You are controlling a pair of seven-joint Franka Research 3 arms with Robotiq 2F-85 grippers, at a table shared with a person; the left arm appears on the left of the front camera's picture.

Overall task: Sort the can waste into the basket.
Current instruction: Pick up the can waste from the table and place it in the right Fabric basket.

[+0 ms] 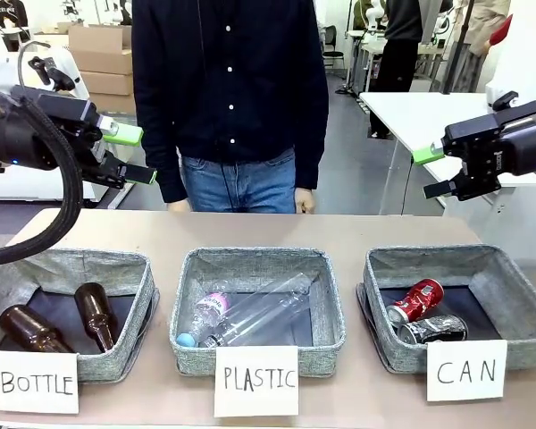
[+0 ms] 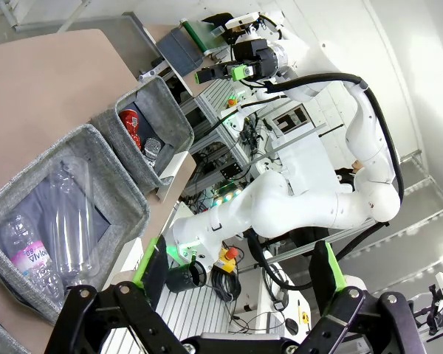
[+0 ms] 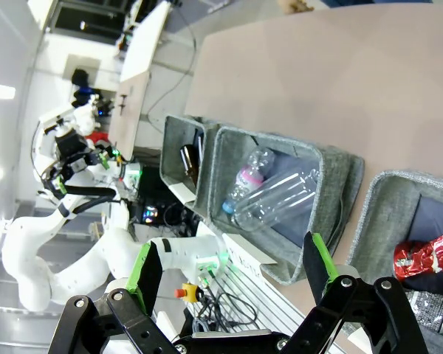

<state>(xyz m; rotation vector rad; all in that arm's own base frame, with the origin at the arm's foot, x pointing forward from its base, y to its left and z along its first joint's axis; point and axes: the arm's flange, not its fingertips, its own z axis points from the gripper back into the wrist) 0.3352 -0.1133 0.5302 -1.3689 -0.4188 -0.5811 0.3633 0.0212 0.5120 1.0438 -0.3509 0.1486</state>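
**A:** How did the table (image 1: 339, 228) look, biggest things first?

**B:** Bare along the far side, where a person (image 1: 230, 98) in a dark shirt stood with hands down at the table's edge. Three grey fabric bins sat in a row on the near side. The one carded "BOTTLE" (image 1: 134, 273) held two brown glass bottles (image 1: 94, 315), the middle one carded "PLASTIC" (image 1: 326, 295) held clear plastic bottles (image 1: 250, 317), and the basket (image 1: 509, 277) carded "CAN" stood at the robot's right.

**A:** And the cans themselves?

**B:** Both were lying inside the basket. The red can (image 1: 415, 299) rested on the dark lining, tilted, with the dark can (image 1: 431, 329) just in front of it, the two touching or close to it. The right wrist view caught the red one at the edge of the frame, inside the basket's wall.

**A:** Anything loose on the table that belonged in there?

**B:** Nothing I could see. No can lay outside the bins.

**A:** What were the arms doing?

**B:** Both hung high above the table, well clear of the bins. The left gripper (image 1: 129, 154) had its green-padded fingers spread apart and held nothing; the right gripper (image 1: 433, 170) was the same, fingers apart and empty. Each wrist view showed its own fingers wide with only open air between them.

**A:** So where did the job stand?

**B:** By my reading, the sorting was finished. Both cans were in the right bin, and all that seemed left was for the arms to rest.
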